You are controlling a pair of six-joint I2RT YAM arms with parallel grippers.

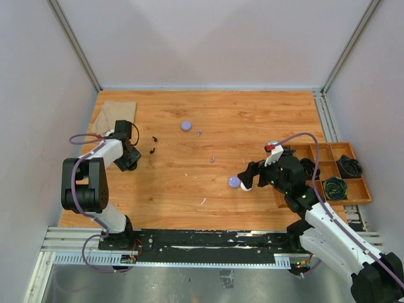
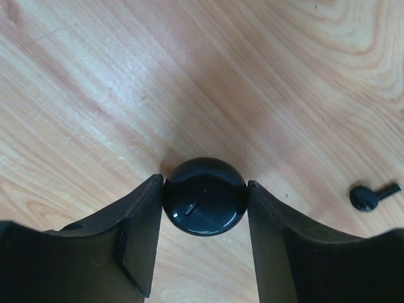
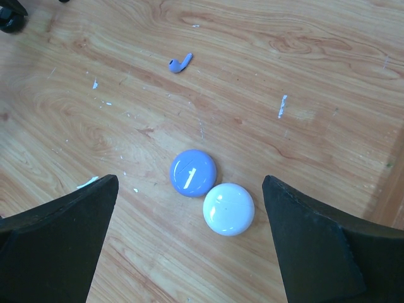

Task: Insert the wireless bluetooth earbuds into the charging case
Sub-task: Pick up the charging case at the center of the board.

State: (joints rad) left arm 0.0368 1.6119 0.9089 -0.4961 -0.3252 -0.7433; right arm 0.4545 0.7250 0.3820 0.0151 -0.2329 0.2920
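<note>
While the right gripper [image 3: 190,182] hangs with its jaws wide apart above a pale purple case [image 3: 192,173] and a white case [image 3: 228,209] that touch each other, the left gripper [image 2: 205,189] presses its fingers against both sides of a black round charging case [image 2: 204,197] on the wooden table [image 2: 252,63]. The step in hand looks like securing that case, whose lid appears to be down. A black earbud [image 2: 366,197] lies loose near it, and a pale purple earbud [image 3: 180,62] lies well beyond the purple case. Next, I judge, the lid must be opened with the case held steady, then the tiny black earbud pinched with care.
</note>
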